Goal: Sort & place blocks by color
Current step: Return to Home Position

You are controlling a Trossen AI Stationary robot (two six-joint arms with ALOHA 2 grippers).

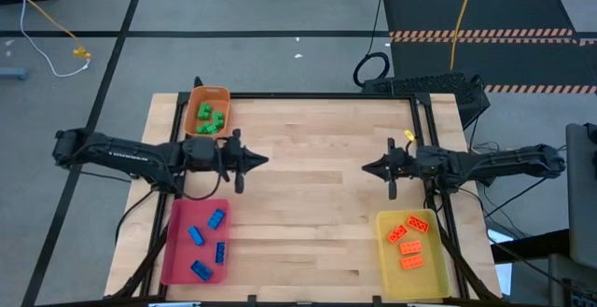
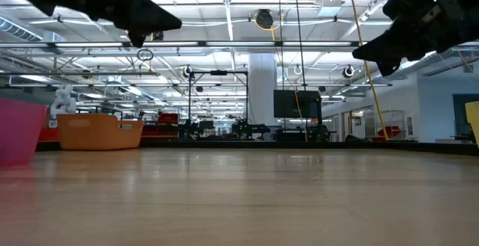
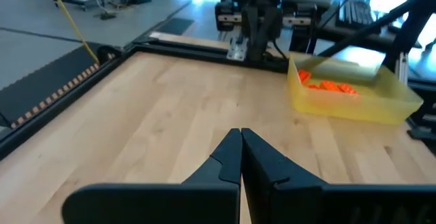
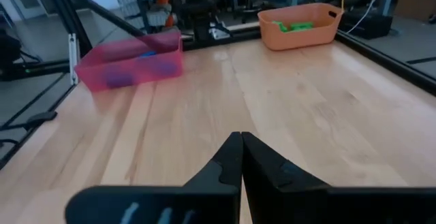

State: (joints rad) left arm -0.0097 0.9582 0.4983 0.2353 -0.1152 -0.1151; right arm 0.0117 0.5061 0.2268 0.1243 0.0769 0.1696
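Green blocks (image 1: 209, 118) lie in the orange tray (image 1: 197, 103) at the table's far left. Blue blocks (image 1: 207, 241) lie in the pink tray (image 1: 177, 259) at the near left. Orange blocks (image 1: 408, 235) lie in the yellow tray (image 1: 388, 259) at the near right. My left gripper (image 1: 266, 160) hangs shut above the table's left half, between the orange and pink trays, pointing toward the middle. My right gripper (image 1: 365, 168) hangs shut above the right half, pointing back at it. Both are raised clear of the wood and hold nothing.
A wide stretch of bare wood (image 1: 317, 186) lies between the two grippers. A black frame (image 1: 322, 95) runs along the table's far edge and sides. Cables and a dark mat lie on the floor beyond the far edge.
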